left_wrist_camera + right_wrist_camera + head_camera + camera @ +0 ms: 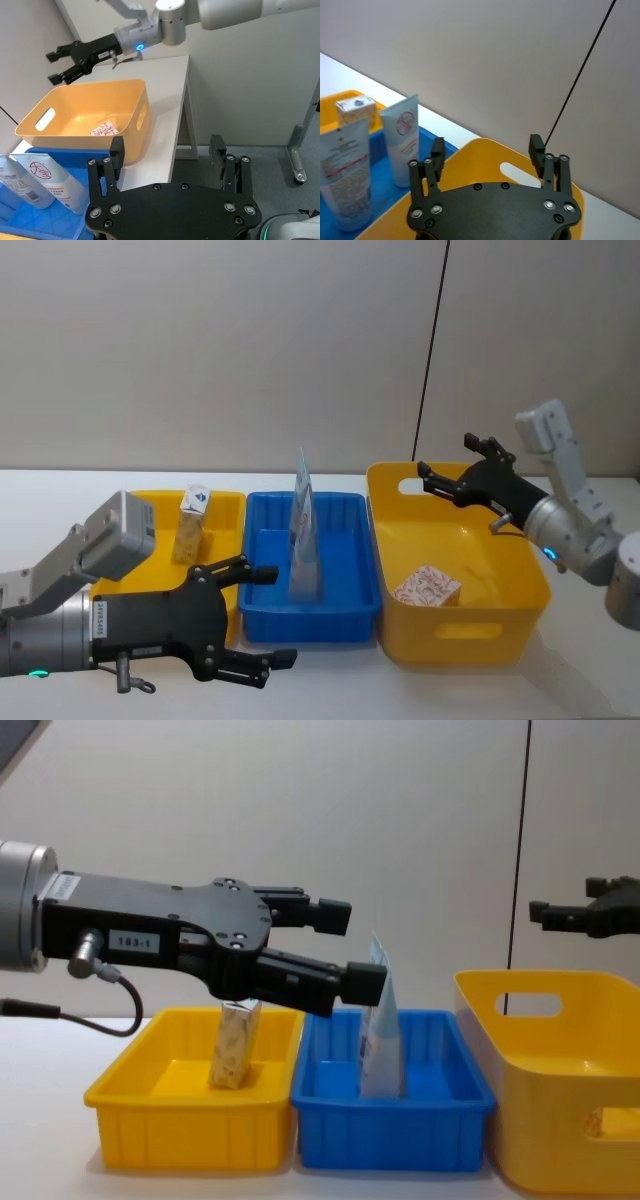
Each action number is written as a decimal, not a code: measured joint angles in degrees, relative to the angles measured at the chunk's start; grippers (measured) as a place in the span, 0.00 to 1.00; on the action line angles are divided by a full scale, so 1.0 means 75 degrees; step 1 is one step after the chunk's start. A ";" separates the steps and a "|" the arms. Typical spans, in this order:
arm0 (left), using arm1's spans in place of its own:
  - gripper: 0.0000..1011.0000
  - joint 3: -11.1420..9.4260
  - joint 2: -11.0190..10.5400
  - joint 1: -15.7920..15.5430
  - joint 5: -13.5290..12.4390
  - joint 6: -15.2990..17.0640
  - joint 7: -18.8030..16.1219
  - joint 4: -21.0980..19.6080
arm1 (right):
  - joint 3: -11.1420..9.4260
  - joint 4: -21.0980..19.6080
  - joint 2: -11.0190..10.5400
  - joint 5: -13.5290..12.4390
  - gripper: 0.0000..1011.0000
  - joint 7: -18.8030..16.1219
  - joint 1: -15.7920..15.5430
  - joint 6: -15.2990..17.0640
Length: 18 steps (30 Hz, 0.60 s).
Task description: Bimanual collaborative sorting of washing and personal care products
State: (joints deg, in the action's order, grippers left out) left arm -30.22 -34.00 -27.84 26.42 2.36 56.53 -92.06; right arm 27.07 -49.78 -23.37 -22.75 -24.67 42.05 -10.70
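As the head view shows: left gripper [277, 615] low at the front, fingers spread, nothing between them, just ahead of the blue bin [350, 540] front wall. Right gripper [424, 478] also spread and empty, above the back-left rim of the big yellow bin [480, 550]. Upright carton [193, 523] stands in the yellow tray [225, 498]. Pouch [303, 535] stands upright in the blue bin. Lying carton [427, 586] is flat on the big yellow bin floor, near the front. All three containers sit side by side on the white table [80, 490].

Left wrist view: left gripper's jaws wide apart, bare. Second pouch [15, 186] stands just beside the pouch in the blue bin. Right gripper is farther off, over the big yellow bin's far end, with the lying carton inside.

Right wrist view: right gripper's jaws apart, empty, over the big yellow bin rim. Both pouches upright in the blue bin, upright carton behind them.

Chest view: left gripper large, above the tray and blue bin, well clear of the contents. Right gripper high at the right edge.
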 joint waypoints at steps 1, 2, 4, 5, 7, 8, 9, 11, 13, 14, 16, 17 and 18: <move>0.99 -0.0001 0.0001 0.0000 0.0001 0.0000 0.0000 -0.0001 | -0.0029 -0.0190 -0.0053 -0.0026 0.99 0.0024 -0.0137 0.0042; 0.99 0.0000 0.0000 0.0000 0.0000 0.0000 0.0000 0.0000 | -0.0110 -0.0620 -0.0180 -0.0092 0.99 0.0092 -0.0351 0.0153; 0.99 -0.0001 0.0000 0.0000 0.0000 0.0000 0.0000 -0.0001 | -0.0181 -0.0997 -0.0294 -0.0136 0.99 0.0150 -0.0576 0.0240; 0.99 0.0000 0.0000 0.0000 0.0000 0.0000 0.0000 -0.0001 | -0.0220 -0.1189 -0.0353 -0.0176 0.99 0.0200 -0.0694 0.0306; 0.99 0.0000 0.0000 0.0000 0.0001 0.0000 0.0000 -0.0001 | -0.0353 -0.1837 -0.0552 -0.0264 0.99 0.0345 -0.1117 0.0457; 0.99 0.0000 0.0000 0.0000 0.0000 0.0000 0.0000 -0.0001 | -0.0393 -0.2032 -0.0610 -0.0281 0.99 0.0377 -0.1246 0.0495; 0.99 0.0000 0.0000 0.0000 0.0000 0.0000 0.0000 0.0000 | -0.0484 -0.2414 -0.0729 -0.0342 0.99 0.0493 -0.1521 0.0594; 0.99 0.0000 0.0000 0.0001 0.0000 0.0000 0.0000 0.0000 | -0.0574 -0.2799 -0.0863 -0.0390 0.99 0.0597 -0.1855 0.0673; 0.99 0.0000 0.0000 0.0000 0.0000 0.0000 0.0000 -0.0001 | -0.0720 -0.3428 -0.1032 -0.0462 0.99 0.0774 -0.2304 0.0789; 0.99 0.0000 0.0001 0.0000 0.0000 0.0000 0.0000 -0.0001 | -0.0809 -0.3788 -0.1134 -0.0502 0.99 0.0888 -0.2604 0.0845; 0.99 0.0000 0.0000 0.0000 0.0000 0.0000 0.0000 0.0000 | -0.0904 -0.4194 -0.1245 -0.0543 0.99 0.1003 -0.2968 0.0912; 0.99 0.0000 0.0000 0.0000 0.0000 0.0000 0.0000 0.0000 | -0.0971 -0.4524 -0.1326 -0.0567 0.99 0.1120 -0.3267 0.0953; 0.99 0.0000 0.0000 0.0000 0.0000 0.0000 0.0000 0.0000 | -0.1005 -0.4693 -0.1366 -0.0583 0.99 0.1198 -0.3423 0.0980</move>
State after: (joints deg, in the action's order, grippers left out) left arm -30.22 -33.99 -27.84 26.42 2.36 56.52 -92.07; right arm 19.53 -84.97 -33.62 -27.12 -15.68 16.37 -3.35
